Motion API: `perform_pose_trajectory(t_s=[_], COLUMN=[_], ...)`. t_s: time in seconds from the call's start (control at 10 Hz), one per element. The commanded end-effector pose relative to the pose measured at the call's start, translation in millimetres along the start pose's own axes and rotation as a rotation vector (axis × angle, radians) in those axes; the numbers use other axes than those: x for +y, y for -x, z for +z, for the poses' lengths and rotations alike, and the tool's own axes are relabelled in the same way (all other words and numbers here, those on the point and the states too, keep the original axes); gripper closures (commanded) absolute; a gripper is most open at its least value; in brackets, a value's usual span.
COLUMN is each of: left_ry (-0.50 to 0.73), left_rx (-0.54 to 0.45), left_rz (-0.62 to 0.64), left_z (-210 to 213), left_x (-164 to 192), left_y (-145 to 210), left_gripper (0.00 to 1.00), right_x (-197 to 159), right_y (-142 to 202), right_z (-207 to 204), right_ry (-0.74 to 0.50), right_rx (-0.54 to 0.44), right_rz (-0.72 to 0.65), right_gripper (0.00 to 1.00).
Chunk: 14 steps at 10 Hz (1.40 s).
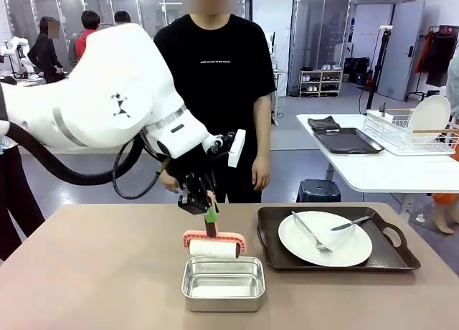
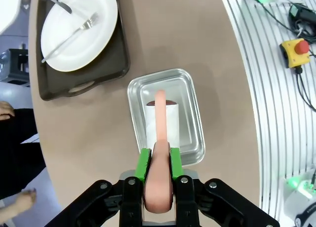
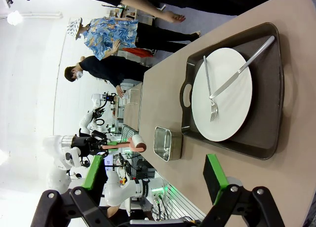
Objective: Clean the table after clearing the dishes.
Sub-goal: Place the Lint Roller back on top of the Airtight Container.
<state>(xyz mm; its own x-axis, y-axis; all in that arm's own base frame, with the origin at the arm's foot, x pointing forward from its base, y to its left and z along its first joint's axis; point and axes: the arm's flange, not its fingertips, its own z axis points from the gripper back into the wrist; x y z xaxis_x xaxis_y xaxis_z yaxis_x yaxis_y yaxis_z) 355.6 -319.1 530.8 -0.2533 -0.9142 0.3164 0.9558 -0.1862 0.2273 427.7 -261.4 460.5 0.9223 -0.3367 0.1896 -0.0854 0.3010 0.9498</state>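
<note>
The left end effector (image 1: 209, 211) is clamped on the pink handle of a white roller (image 1: 213, 248), held upright with its roll over a steel pan (image 1: 224, 303) at the near middle of the table (image 1: 93, 272). To its right, close beside it, a white plate (image 1: 326, 238) with fork (image 1: 313, 235) and knife (image 1: 351, 223) rests on a dark tray (image 1: 393, 257). The right end effector (image 3: 154, 170) hangs with fingers spread, holding nothing.

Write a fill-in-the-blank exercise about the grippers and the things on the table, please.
1. The left gripper is shut on the roller's ____ handle.
2. The roller's roll is over the steel ____.
3. On the plate lie a knife and a ____.
4. The right gripper is ____.
Missing words: pink, pan, fork, open.
</note>
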Motion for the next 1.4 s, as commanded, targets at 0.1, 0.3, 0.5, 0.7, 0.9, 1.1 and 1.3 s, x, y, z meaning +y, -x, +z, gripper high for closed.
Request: perform_pose_trajectory(t_s=[0.1,0.3,0.5,0.7,0.9,1.1,1.3], left_ry=[0.003,0.035,0.065,0.082,0.082,0.079,0.086], left_rx=[0.005,-0.014,-0.021,-0.021,-0.020,-0.014,-0.021], left_rz=[0.049,0.054,0.058,0.077,0.091,0.078,0.083], left_z=[-29,-52,-68,-84,-98,-110,-120], left_x=[5,10,17,20,27,33,46], left_y=[5,11,14,18,20,21,29], left_gripper=[0.79,0.79,0.79,0.79,0.79,0.79,0.79], right_x=[3,3,3,3,3,3,3], right_y=[1,1,1,1,1,1,1], right_z=[0,0,0,0,0,0,0], right_ry=[-0.004,-0.004,-0.004,-0.004,-0.004,-0.004,-0.004], right_rx=[-0.002,-0.002,-0.002,-0.002,-0.002,-0.002,-0.002], right_rz=[0.004,0.004,0.004,0.004,0.004,0.004,0.004], right_gripper=[0.00,0.00,0.00,0.00,0.00,0.00,0.00])
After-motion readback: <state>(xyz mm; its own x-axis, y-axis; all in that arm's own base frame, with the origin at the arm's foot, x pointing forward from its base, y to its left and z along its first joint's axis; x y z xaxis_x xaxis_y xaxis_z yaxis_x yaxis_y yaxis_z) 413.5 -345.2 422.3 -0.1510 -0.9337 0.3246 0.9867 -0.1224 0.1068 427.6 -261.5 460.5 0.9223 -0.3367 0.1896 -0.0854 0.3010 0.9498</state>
